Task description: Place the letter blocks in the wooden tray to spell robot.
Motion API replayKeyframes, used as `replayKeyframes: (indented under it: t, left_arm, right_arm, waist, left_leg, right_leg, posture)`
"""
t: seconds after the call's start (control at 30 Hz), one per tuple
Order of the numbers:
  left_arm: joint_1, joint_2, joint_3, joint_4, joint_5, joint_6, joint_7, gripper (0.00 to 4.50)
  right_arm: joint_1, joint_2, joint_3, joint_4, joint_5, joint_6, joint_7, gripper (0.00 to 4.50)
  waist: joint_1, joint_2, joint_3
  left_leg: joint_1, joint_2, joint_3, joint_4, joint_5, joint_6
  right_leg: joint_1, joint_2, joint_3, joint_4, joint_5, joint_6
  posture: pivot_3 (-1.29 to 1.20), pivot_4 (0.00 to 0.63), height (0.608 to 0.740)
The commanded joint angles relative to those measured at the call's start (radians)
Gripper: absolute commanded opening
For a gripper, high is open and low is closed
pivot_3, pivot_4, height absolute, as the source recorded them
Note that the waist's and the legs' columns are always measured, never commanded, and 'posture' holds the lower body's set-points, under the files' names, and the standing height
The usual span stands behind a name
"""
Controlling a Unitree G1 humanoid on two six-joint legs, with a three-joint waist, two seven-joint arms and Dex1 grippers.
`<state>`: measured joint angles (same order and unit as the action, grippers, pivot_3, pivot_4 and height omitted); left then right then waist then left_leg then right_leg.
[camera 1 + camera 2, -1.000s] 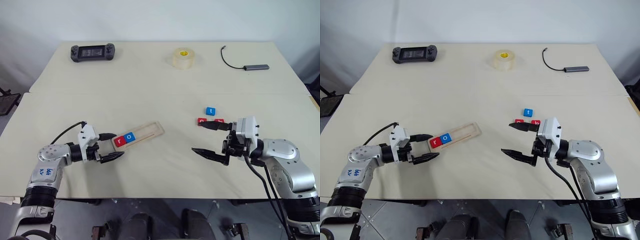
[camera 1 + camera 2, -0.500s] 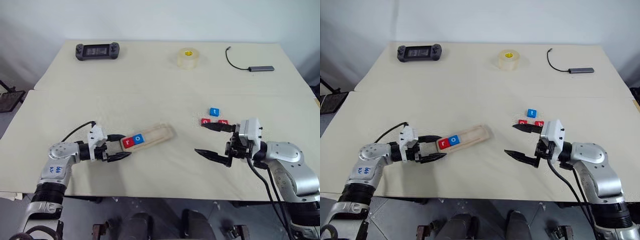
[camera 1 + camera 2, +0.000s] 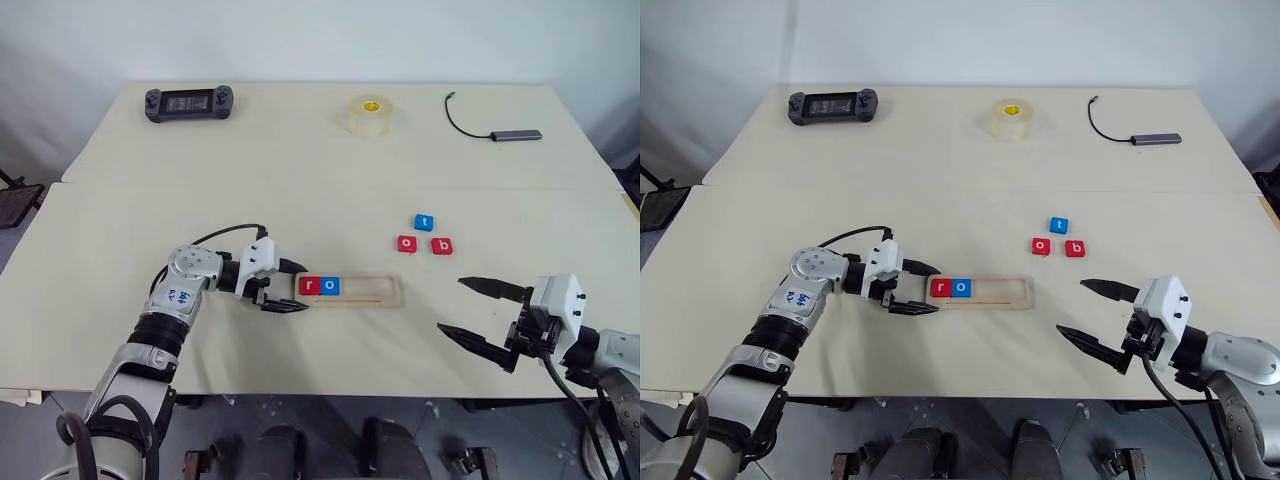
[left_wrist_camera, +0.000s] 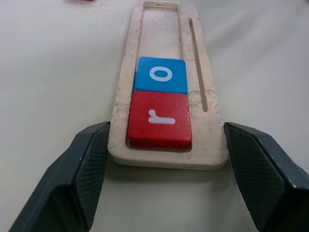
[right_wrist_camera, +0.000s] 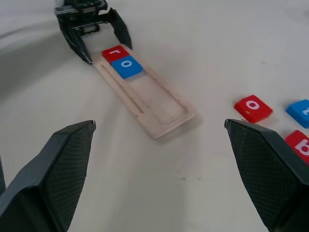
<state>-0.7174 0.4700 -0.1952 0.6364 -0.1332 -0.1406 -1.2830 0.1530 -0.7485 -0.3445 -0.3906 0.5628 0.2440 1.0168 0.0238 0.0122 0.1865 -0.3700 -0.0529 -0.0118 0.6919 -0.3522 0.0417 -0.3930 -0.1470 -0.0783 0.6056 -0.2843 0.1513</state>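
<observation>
The wooden tray [image 3: 362, 289] lies level near the table's front, with a red r block [image 3: 308, 286] and a blue o block [image 3: 331, 286] at its left end. My left gripper [image 3: 292, 288] is shut on that end. Its fingers [image 4: 91, 159] touch both long sides of the tray. A blue t block [image 3: 425, 222], a red o block [image 3: 407, 243] and a red b block [image 3: 442, 245] lie loose to the tray's upper right. Nearer the front right edge, my right gripper [image 3: 450, 305] stands open and holds nothing, well short of the loose blocks.
A black game controller [image 3: 187, 102], a roll of clear tape [image 3: 368, 115] and a cable with a grey hub [image 3: 512, 134] lie along the far table. A seam [image 3: 300, 185] joins the two tabletops. Bare tabletop lies between the tray and my right gripper.
My left gripper moved right with the tray's end between its fingers. The tray slid right and turned from slanted to level. My right gripper drew back from the loose blocks toward the front right.
</observation>
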Motion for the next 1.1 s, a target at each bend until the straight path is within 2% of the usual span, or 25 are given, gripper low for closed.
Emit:
replayKeyframes:
  t: [0.03,0.1,0.13,0.27,0.37,0.57,0.63,0.73,0.9,1.1]
  left_arm:
    - [-0.004,0.003,0.008,0.027,0.002,-0.007,-0.024,3.74]
    - [-0.005,-0.002,0.017,0.035,-0.011,-0.009,-0.037,4.42]
    - [-0.004,-0.004,0.027,0.037,-0.016,-0.017,-0.031,4.46]
    - [0.019,0.003,0.101,0.029,-0.063,-0.066,-0.012,4.46]
    - [0.075,0.049,0.167,-0.023,-0.126,-0.046,-0.049,4.46]
    - [0.230,0.116,0.282,-0.199,-0.222,-0.020,-0.032,4.46]
    - [0.284,0.116,0.311,-0.259,-0.246,-0.029,-0.020,4.46]
    - [0.337,0.117,0.326,-0.355,-0.295,0.063,0.000,4.46]
    - [0.380,0.117,0.332,-0.473,-0.364,0.193,0.030,4.46]
    - [0.397,0.110,0.340,-0.529,-0.354,0.202,0.090,4.46]
  right_arm:
    - [0.018,0.011,-0.037,-0.044,0.026,-0.010,-0.017,4.50]
    - [0.027,0.018,-0.039,-0.050,0.026,-0.010,-0.026,4.50]
    - [0.033,0.023,-0.041,-0.054,0.027,-0.012,-0.033,4.50]
    - [0.075,0.047,-0.070,-0.067,0.011,-0.035,-0.071,4.50]
    - [0.125,0.082,-0.121,-0.075,0.010,-0.061,-0.109,4.50]
    - [0.246,0.154,-0.186,-0.017,-0.029,-0.158,-0.123,4.50]
    - [0.259,0.181,-0.202,0.018,-0.040,-0.193,-0.139,4.50]
    - [0.243,0.212,-0.216,0.036,-0.013,-0.192,-0.179,4.50]
    - [0.105,0.173,-0.158,0.031,-0.003,-0.111,-0.238,4.50]
    - [-0.230,0.057,-0.023,0.065,-0.009,0.224,-0.392,4.50]
  waist:
    - [0.001,0.000,0.000]
    - [0.002,0.000,0.000]
    - [0.002,0.000,0.000]
    - [0.002,0.000,0.000]
    - [0.001,0.000,0.000]
    - [0.002,0.000,0.000]
    - [0.003,0.000,0.000]
    - [0.002,0.000,0.000]
    - [-0.005,0.000,0.000]
    - [-0.015,0.001,0.000]
  left_leg:
    - [0.000,0.000,0.000,0.001,0.000,0.000]
    - [0.000,0.000,-0.001,0.001,0.000,0.000]
    - [0.000,0.000,-0.001,0.001,0.000,0.000]
    - [-0.001,0.000,-0.001,0.001,0.000,0.000]
    - [-0.001,0.000,-0.002,0.001,0.000,0.000]
    - [0.000,0.000,-0.002,0.000,0.000,0.000]
    - [0.000,-0.001,-0.002,0.001,0.000,0.000]
    - [0.001,-0.001,-0.003,0.001,0.000,0.000]
    - [0.001,0.000,-0.002,0.001,0.000,0.000]
    - [0.001,0.001,-0.002,0.001,0.000,-0.001]
  right_leg:
    - [0.000,0.000,0.000,0.000,0.000,0.000]
    - [0.001,0.000,0.000,0.000,0.000,0.000]
    - [0.001,0.000,0.000,0.000,0.000,0.000]
    - [0.000,0.000,0.000,0.000,0.000,0.000]
    - [0.000,0.000,0.000,0.000,0.000,0.000]
    - [0.001,0.000,0.001,0.000,0.000,0.000]
    - [0.001,-0.001,0.001,0.000,0.000,0.000]
    - [0.001,-0.001,0.002,0.000,0.000,0.000]
    - [0.001,-0.001,0.003,0.001,0.000,0.000]
    - [0.000,0.000,0.003,0.001,0.000,0.000]
  posture:
    - [0.00,0.150,0.740]
    - [0.00,0.150,0.740]
    - [0.00,0.150,0.740]
    - [0.00,0.150,0.740]
    - [0.00,0.150,0.740]
    - [0.00,0.150,0.740]
    - [0.00,0.150,0.740]
    - [0.00,0.150,0.740]
    - [0.00,0.150,0.740]
    - [0.00,0.150,0.740]
